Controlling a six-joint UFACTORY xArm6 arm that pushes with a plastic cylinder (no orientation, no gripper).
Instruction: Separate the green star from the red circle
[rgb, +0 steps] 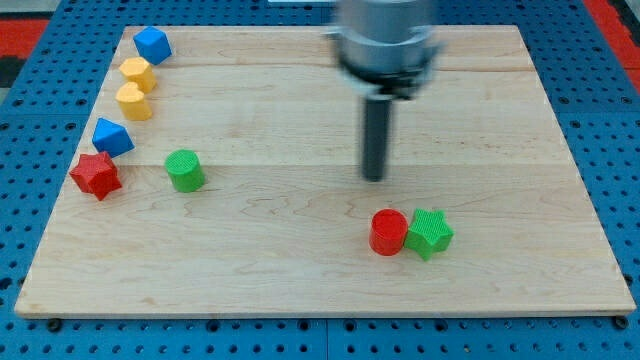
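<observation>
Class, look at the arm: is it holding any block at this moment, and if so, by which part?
Nothing is held. My tip is a bare rod end, standing apart from the red circle and green star, toward the view's top.

No readable text, label, brand or number anywhere (blocks, wooden board and blue surround all unmarked).

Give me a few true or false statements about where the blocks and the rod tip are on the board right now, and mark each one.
1. The green star touches the red circle. True.
2. My tip is pressing on the green star. False: it stands apart, toward the view's top of the pair.
3. The green cylinder lies to the view's right of the red circle. False: it lies far to the view's left.
4. The red star sits near the board's left edge. True.
</observation>
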